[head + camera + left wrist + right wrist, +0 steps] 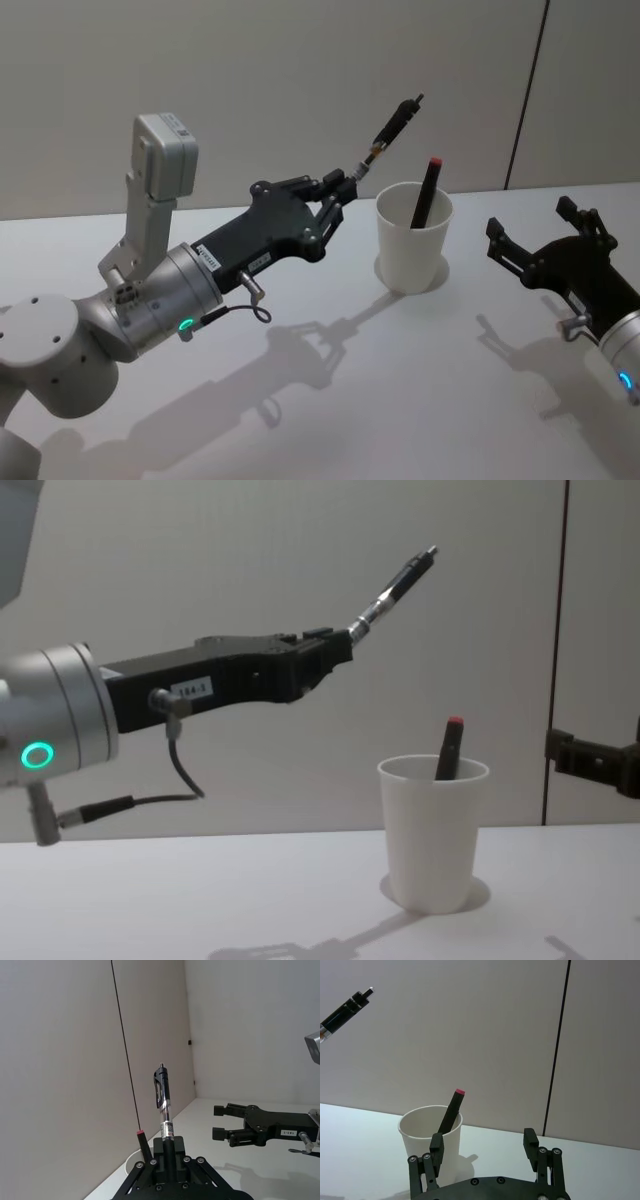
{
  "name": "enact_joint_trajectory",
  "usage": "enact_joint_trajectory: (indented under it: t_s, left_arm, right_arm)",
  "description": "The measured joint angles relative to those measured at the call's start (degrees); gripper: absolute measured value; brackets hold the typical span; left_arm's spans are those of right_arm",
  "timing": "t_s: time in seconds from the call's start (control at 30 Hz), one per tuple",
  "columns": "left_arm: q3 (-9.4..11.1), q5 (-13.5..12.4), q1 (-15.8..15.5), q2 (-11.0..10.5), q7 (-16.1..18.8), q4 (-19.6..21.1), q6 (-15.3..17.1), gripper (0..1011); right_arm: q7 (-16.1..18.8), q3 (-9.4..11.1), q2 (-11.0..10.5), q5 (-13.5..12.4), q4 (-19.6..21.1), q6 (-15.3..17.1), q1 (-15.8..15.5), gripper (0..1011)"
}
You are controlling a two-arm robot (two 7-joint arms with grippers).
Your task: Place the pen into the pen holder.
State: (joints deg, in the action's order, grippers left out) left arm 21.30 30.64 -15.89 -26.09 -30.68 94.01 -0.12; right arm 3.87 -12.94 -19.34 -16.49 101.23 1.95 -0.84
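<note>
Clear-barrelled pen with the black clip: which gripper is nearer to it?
Left. The left gripper holds the clear-barrelled pen by its lower end, raised; the right gripper sits open on the other side of the white paper cup.

The left arm (170,290) is raised and stretched forward, with the wrist tilted upward. The left gripper (350,187) is closed, its fingers pinched tight on the lower end of the pen (392,128). The right gripper (530,222) is seen low on the right, levelled forward, its fingers spread wide apart.
</note>
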Motion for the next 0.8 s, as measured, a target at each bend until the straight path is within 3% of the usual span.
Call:
enact_joint_trajectory:
  t_s: [0.4,0.8]
  left_arm:
    - [0.23,-0.44,-0.47,0.49,-0.35,-0.32,0.21,116]
    - [0.32,-0.59,-0.62,0.68,-0.48,-0.42,0.29,115]
  right_arm:
    - [1.75,0.80,-1.08,-2.70,1.32,0.10,-1.05,1001]
    - [4.08,2.22,-2.97,-8.99,4.49,0.17,-3.60,1001]
